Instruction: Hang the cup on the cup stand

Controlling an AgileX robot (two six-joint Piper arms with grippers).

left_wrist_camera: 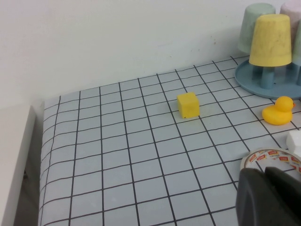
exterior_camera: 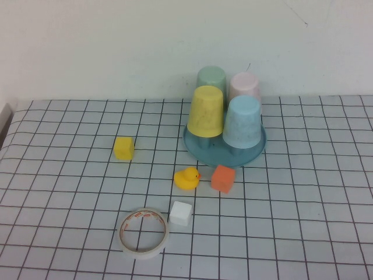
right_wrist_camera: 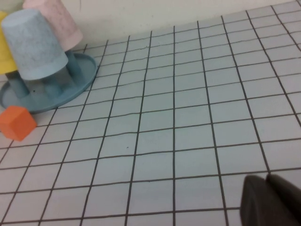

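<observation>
Gridded tablecloth (exterior_camera: 70,175) runs back to a plain white wall. Your left gripper (left_wrist_camera: 268,197) hovers high just beside the tape roll (exterior_camera: 144,232); your right gripper (right_wrist_camera: 270,200) hovers over bare grid, well apart from the stand. Both are shut. Your light blue cup (exterior_camera: 242,122) hangs upside down on the cup stand (exterior_camera: 198,144), beside the yellow cup (exterior_camera: 206,111).

Even, soft, bright light is cast over the counter (exterior_camera: 70,175); only faint, short shadows are seen beneath the cup stand (exterior_camera: 225,153) and rubber duck (exterior_camera: 186,178); no glare is noticed; the wrist views are slightly softer, and each dark gripper body at the lower edge is blurred.
</observation>
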